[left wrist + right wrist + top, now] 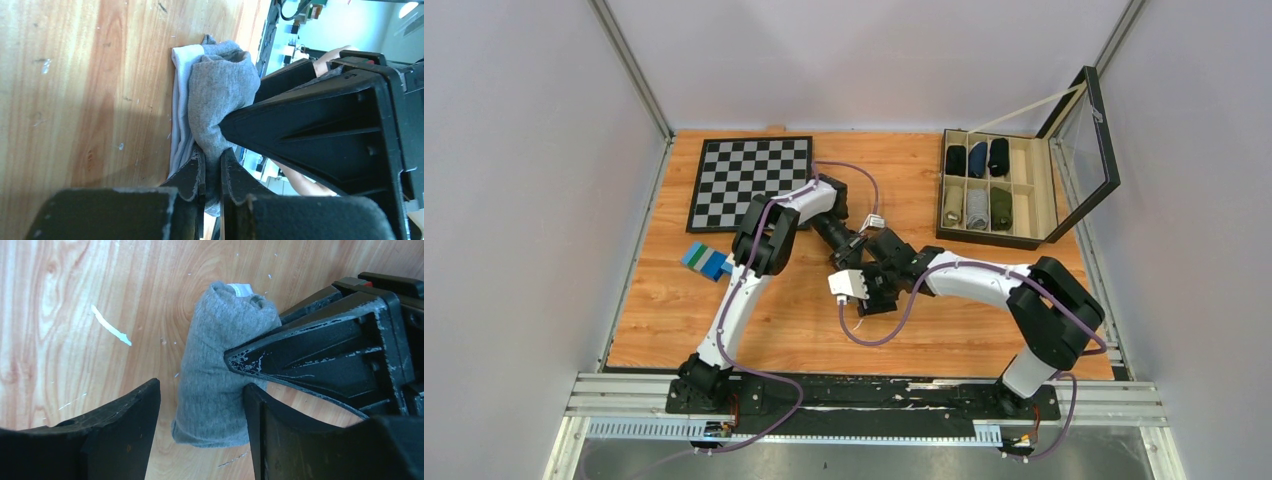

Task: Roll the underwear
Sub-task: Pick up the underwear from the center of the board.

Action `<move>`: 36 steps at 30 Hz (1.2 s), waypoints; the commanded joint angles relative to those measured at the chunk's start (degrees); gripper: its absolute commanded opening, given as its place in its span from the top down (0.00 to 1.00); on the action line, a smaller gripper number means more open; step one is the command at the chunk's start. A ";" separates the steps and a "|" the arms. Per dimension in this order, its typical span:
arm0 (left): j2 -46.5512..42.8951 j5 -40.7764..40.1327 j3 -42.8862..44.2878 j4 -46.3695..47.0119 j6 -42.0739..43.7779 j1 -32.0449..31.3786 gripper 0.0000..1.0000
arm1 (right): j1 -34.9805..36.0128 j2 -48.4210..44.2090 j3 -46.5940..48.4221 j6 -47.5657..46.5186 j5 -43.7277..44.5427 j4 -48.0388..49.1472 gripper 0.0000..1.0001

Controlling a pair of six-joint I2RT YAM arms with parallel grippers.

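The grey underwear (pixel 220 375) is a rolled bundle with a white waistband end, lying on the wooden table (pixel 65 365). In the left wrist view the underwear (pixel 220 85) runs into my left gripper (pixel 212 167), which is shut on its near end. My right gripper (pixel 201 390) is open, one jaw on each side of the roll; the right jaw touches it and the left jaw stands apart. The left gripper's fingers (pixel 310 355) pinch the roll from the back left. In the top view the left gripper (pixel 849 250) and right gripper (pixel 879 265) meet at the table's middle and hide the underwear.
A chessboard (pixel 749 182) lies at the back left. An open divided box (pixel 989 190) with several rolled garments stands at the back right, its lid (pixel 1084 140) raised. A blue and green folded item (pixel 705 261) lies at the left.
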 commanded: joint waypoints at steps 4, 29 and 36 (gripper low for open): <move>-0.58 -14.75 -2.60 13.28 -2.08 -0.01 0.77 | 5.36 6.55 -4.58 -1.74 7.53 4.83 0.39; -60.62 -30.48 -32.93 24.51 -9.00 16.16 0.58 | 1.02 1.92 10.71 9.55 2.40 -14.78 0.96; -69.26 -34.34 -38.66 25.66 -11.24 16.16 0.58 | -10.00 -4.63 13.93 11.89 -1.48 -20.71 1.00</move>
